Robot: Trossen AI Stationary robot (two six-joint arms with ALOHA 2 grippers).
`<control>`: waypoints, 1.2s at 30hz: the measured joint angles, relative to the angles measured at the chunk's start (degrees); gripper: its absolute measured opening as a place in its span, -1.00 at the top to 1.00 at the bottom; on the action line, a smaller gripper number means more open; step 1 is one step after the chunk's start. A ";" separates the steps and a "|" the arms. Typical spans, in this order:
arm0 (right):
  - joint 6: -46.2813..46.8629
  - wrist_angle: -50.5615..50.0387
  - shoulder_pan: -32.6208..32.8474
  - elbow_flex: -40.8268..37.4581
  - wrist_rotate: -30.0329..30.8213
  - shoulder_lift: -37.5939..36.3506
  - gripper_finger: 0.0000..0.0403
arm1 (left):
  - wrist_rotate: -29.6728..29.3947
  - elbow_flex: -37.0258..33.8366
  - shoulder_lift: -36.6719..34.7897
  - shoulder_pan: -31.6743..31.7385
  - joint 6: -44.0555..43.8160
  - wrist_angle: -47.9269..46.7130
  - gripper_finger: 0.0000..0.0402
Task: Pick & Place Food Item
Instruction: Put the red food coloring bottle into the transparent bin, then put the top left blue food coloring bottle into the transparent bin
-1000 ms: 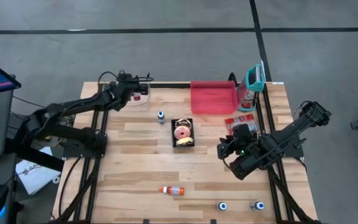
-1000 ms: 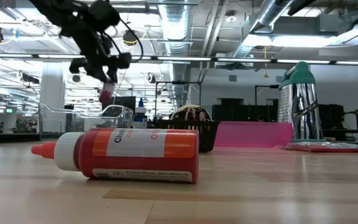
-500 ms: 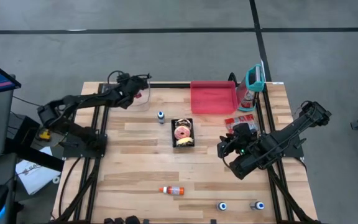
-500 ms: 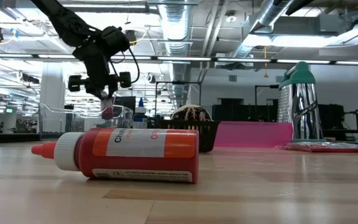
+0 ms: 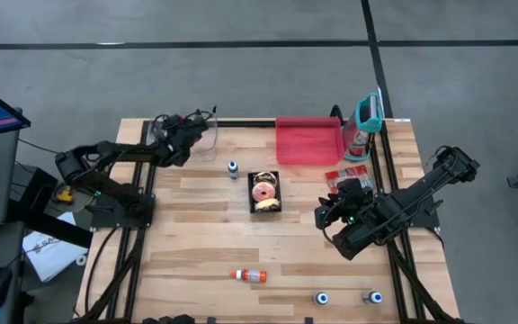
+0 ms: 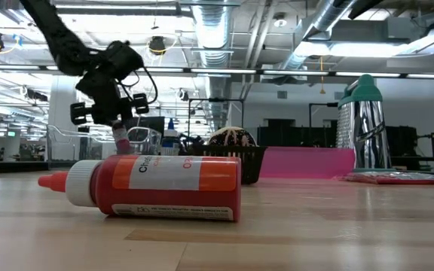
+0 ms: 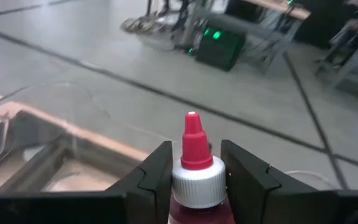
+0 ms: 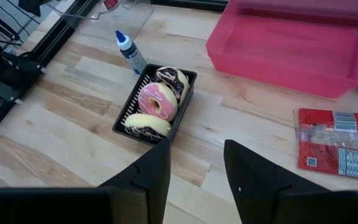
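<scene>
A small bottle (image 7: 196, 167) with a red nozzle and a white collar sits between the fingers of my left gripper (image 7: 196, 149), which is shut on it. That gripper (image 5: 190, 130) hangs over the table's far left corner, beside a clear plastic container (image 5: 206, 135). A black tray of donuts (image 5: 265, 192) rests flat on the middle of the table. My right gripper (image 5: 324, 216) waits open above the table's right side, with nothing between its fingers (image 8: 197, 149). My left gripper pinches the small bottle at its white collar (image 7: 178, 182) and the body below it, between its two fingers. The bottle stands upright across the fingers with its red nozzle (image 7: 194, 140) pointing up. The fingers come nearly level from the table's left. The bottle (image 6: 120, 134) is lifted clear of the table.
A larger red bottle (image 5: 249, 274) lies on its side near the front edge. A blue-capped bottle (image 5: 233, 168) stands left of the donuts, and two more (image 5: 321, 298) stand at the front right. A pink tray (image 5: 308, 139), a grater (image 5: 367, 112) and a red packet (image 5: 347, 175) fill the far right.
My left gripper has come down with the small bottle and drifted a little toward the table's left edge. It has turned somewhat and is now nearly level. It stays shut on the bottle.
</scene>
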 joint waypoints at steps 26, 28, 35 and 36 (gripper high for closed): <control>0.13 0.46 1.15 0.00 -0.47 0.00 0.29 | 9.27 -3.50 -0.54 2.63 16.48 12.48 0.04; 0.13 0.46 1.11 0.00 -0.47 0.00 0.29 | 12.25 -3.50 -1.66 1.62 18.81 14.00 0.08; 0.00 0.42 1.14 0.00 -0.41 0.00 0.29 | 31.66 -3.48 -9.90 -5.85 26.98 13.82 0.22; 0.00 0.39 1.14 0.00 -0.32 0.00 0.29 | 35.57 -3.48 -11.15 -7.45 28.05 12.73 0.24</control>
